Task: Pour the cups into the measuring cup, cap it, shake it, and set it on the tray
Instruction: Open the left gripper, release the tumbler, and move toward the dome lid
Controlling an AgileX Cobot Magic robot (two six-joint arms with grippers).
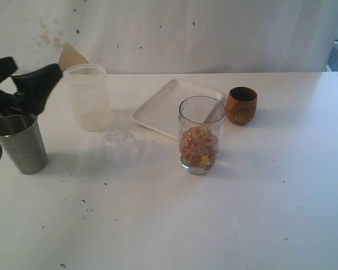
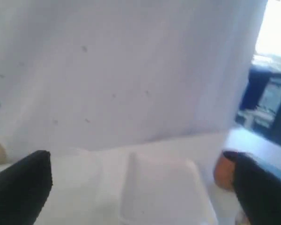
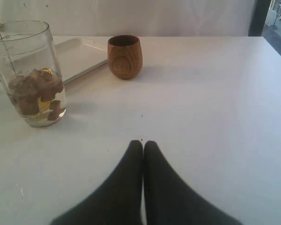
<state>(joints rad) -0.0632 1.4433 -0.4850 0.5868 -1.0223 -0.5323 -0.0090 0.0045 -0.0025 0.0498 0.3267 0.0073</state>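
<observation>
The steel tumbler (image 1: 19,143) stands at the table's left edge. My left gripper (image 1: 31,76) hovers just above it, open and holding nothing; its wrist view shows the gripper (image 2: 140,187) with wide-apart fingers (image 2: 23,187), the blurred tray (image 2: 159,192) and the wooden cup (image 2: 221,171) beyond. The clear measuring cup (image 1: 201,135) stands mid-table with brownish pieces in its lower half. Behind it lie the white tray (image 1: 163,107) and the wooden cup (image 1: 241,105). The clear dome cap (image 1: 119,147) rests on the table. My right gripper (image 3: 143,143) is shut and empty, low over the table, facing the measuring cup (image 3: 30,75) and the wooden cup (image 3: 124,56).
A frosted whitish tub (image 1: 89,97) stands behind the cap, close to my left gripper. A white backdrop closes off the far side of the table (image 1: 214,225). The right gripper does not show in the exterior view.
</observation>
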